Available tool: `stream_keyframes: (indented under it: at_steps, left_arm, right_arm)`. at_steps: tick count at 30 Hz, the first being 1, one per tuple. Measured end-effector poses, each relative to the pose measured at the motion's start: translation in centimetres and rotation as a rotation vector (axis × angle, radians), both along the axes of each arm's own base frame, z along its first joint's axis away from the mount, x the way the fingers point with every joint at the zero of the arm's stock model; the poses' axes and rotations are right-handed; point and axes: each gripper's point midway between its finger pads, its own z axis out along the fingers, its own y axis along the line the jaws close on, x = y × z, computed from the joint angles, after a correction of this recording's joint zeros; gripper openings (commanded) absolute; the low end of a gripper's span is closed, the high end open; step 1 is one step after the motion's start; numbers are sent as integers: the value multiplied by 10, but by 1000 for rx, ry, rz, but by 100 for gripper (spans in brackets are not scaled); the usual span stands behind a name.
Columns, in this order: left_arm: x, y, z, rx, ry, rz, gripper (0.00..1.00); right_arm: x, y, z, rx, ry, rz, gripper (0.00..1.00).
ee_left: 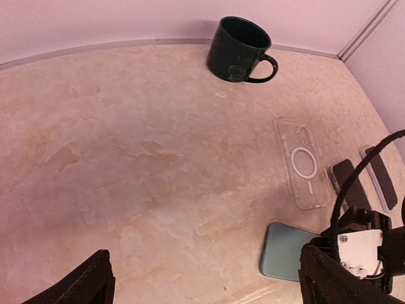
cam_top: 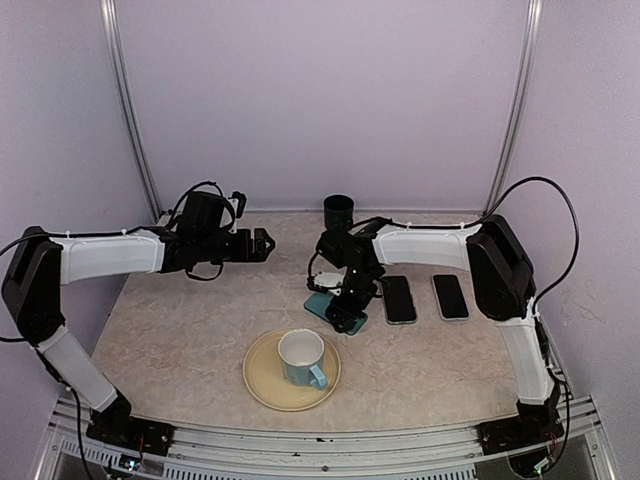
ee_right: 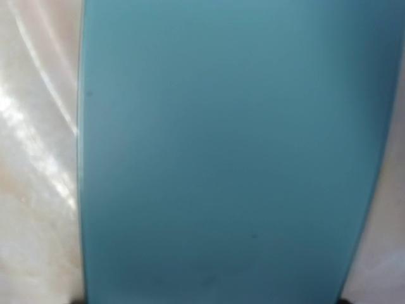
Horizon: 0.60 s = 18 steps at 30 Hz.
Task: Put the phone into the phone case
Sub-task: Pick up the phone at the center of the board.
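A teal phone lies back up on the table near the centre. It fills the right wrist view and shows in the left wrist view. My right gripper is down on its near end, with dark fingertips against both long edges, closing on it. A clear phone case lies flat just beyond the phone, mostly hidden under the right arm in the top view. My left gripper is open and empty, held above the table to the left of the phone.
Two dark phones lie side by side right of the teal one. A dark mug stands at the back wall. A pale mug sits on a tan plate near the front.
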Motion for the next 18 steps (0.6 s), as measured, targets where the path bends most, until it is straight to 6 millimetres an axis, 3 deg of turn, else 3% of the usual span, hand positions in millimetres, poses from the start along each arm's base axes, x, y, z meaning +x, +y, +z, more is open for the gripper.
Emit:
stream_keyframes:
  at_steps: [4, 11, 18]
  left_arm:
    - [4, 19, 19, 48, -49, 66, 99]
    - [14, 52, 57, 35, -127, 131, 99]
    - [13, 37, 75, 78, -203, 3, 99]
  right_arm:
    - [0, 1, 0, -13, 8, 1, 73]
    - [2, 1, 1, -27, 10, 2, 70]
    - [8, 1, 3, -35, -21, 1, 69]
